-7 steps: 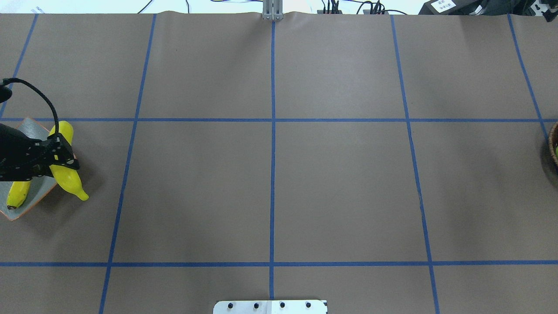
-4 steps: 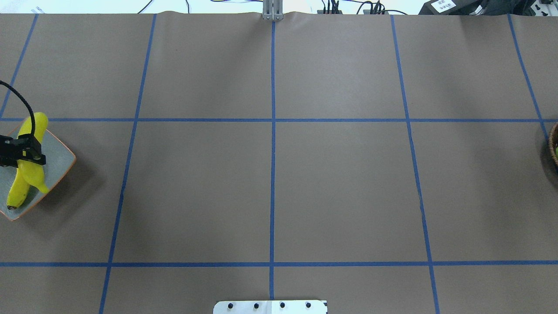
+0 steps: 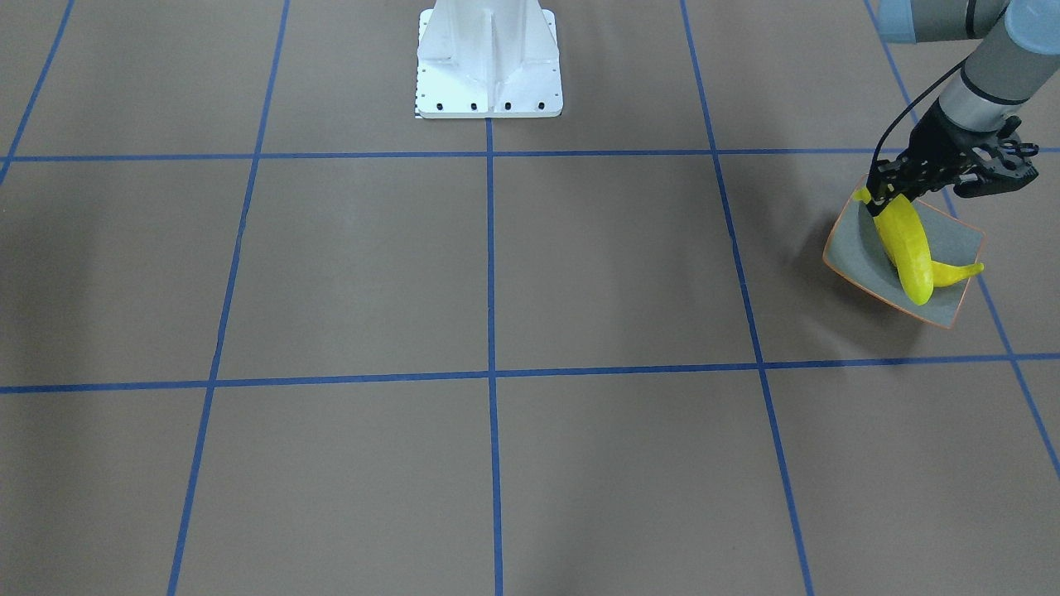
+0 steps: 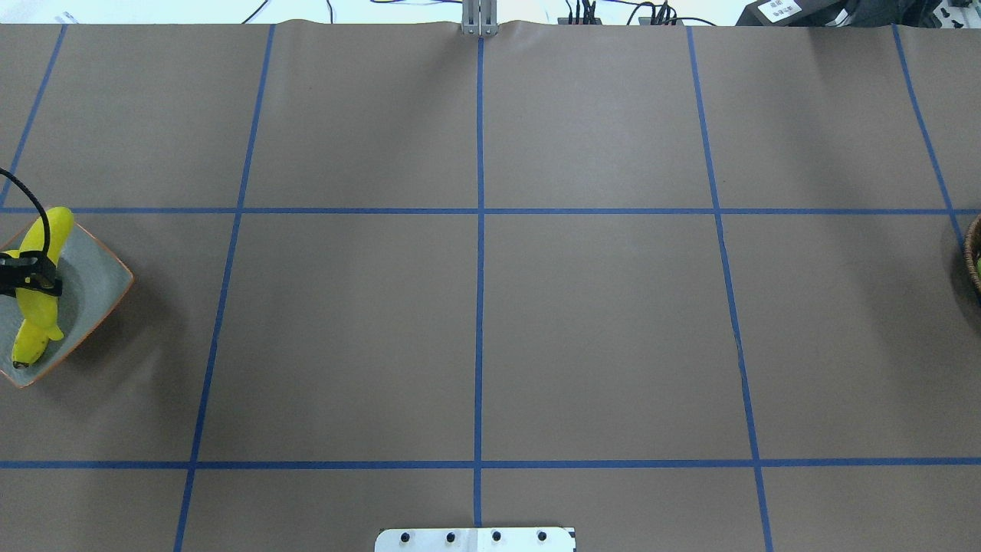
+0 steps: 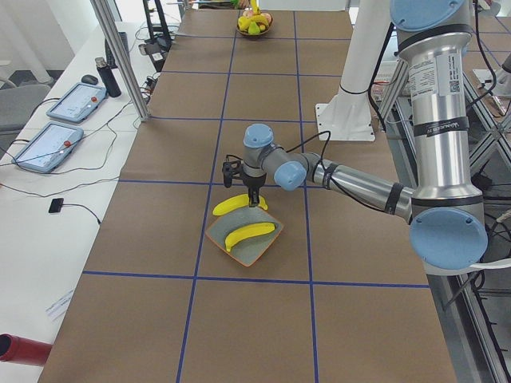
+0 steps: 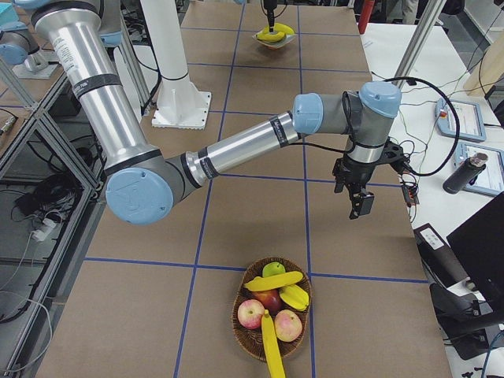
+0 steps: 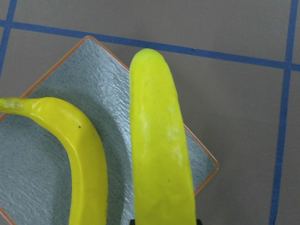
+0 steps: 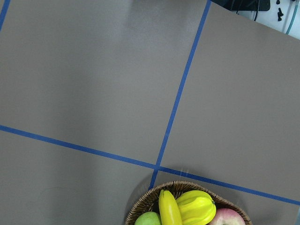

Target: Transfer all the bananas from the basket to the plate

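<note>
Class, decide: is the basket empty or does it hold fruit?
Not empty: the basket holds bananas and apples, seen from the right.

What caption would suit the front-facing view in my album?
Robot's left hand grips a bright yellow curved banana over a square grey dish with an orange rim, beside a second yellow banana.

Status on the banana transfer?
Left claw shut on banana over plate; second banana lies in plate. Right claw near basket, open. Bananas left in basket. No obstruction seen.

Overhead and front views face each other, both showing plate (image 3: 855,247)
</note>
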`<state>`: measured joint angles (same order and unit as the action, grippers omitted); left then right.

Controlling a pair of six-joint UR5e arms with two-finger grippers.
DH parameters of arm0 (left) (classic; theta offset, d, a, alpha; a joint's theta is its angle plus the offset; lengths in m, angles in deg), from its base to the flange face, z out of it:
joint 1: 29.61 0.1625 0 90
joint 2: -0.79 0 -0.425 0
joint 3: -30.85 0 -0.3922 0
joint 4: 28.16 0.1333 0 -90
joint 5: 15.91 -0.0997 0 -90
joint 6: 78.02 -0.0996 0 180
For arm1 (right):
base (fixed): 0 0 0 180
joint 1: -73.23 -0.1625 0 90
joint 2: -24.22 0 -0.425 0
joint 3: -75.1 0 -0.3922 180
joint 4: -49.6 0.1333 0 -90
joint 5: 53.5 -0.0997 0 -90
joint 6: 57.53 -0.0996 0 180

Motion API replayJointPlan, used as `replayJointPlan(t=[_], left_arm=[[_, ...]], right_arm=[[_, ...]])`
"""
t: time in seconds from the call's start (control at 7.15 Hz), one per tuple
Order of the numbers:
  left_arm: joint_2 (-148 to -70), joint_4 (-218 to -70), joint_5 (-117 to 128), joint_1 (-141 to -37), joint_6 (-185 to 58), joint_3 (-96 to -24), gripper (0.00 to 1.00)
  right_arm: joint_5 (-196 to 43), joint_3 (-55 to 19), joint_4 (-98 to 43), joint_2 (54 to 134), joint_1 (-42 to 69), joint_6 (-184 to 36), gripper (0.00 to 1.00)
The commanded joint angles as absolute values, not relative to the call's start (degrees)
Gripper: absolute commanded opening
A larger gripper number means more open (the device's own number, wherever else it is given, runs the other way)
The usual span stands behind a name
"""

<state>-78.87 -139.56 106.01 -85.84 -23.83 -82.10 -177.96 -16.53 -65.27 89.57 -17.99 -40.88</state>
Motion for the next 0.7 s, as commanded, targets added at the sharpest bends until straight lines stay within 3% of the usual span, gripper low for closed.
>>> replayJointPlan(t=[0.0,0.56], left_arm=[[-75.42,-145.22,106.08,-85.86,-23.96,-80.42,0.0],[-74.88,-146.55,106.08,-85.86,-23.61,-79.98,0.0]], right_arm=[[-178.04,-16.48,-65.19,89.53,-18.18,-40.56,1.0],[-178.05,-16.48,-65.19,89.61,-18.18,-40.74,1.0]])
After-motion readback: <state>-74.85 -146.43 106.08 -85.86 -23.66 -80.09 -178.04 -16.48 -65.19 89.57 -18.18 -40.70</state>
